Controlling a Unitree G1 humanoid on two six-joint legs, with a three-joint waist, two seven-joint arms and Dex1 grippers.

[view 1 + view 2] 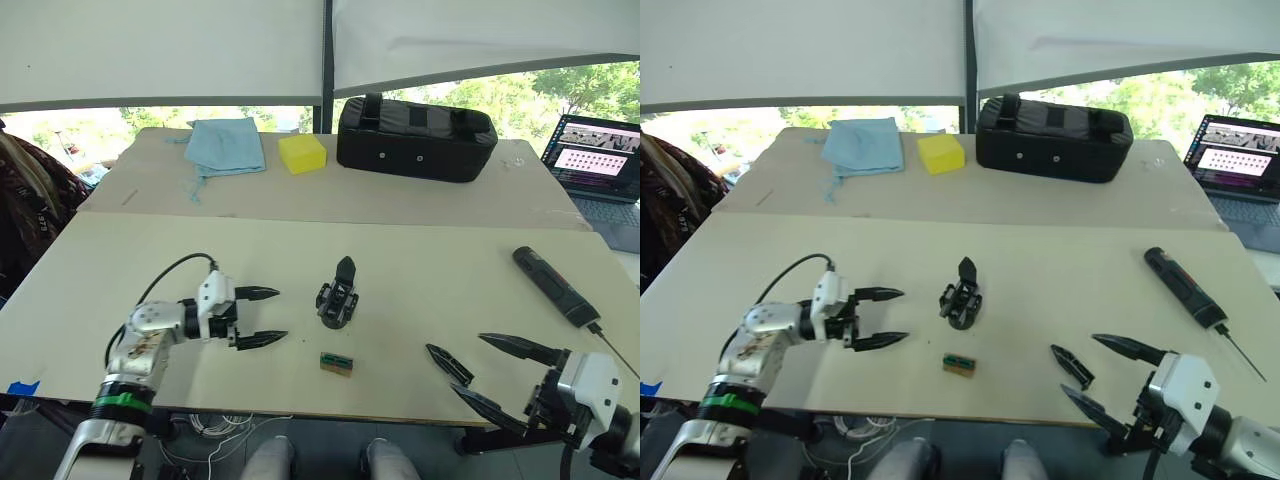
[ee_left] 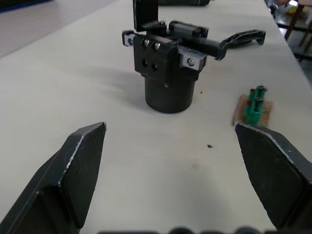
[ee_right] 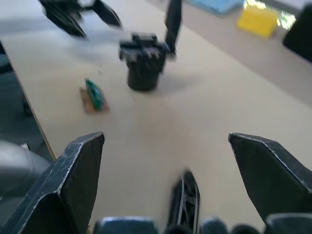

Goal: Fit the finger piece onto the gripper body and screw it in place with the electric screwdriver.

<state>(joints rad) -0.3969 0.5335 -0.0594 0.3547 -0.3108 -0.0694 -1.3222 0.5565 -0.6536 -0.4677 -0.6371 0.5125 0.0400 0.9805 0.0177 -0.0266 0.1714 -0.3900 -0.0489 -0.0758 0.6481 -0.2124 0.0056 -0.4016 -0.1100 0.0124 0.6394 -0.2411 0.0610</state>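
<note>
Pale table [image 1: 420, 270] before bright windows, parts laid out.
Both grippers, left [image 1: 258, 317] and right [image 1: 487, 372], are held wide apart, empty; gripper body [image 1: 338, 296] stands upright between them.

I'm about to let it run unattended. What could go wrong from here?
1. The finger piece lies flat near the table's front edge, between the open right gripper's fingers; a poor pinch might push it off.
2. The gripper body stands loose and upright; the open left gripper beside it could tip it.
3. The screwdriver lies near the right edge and may roll.
</note>
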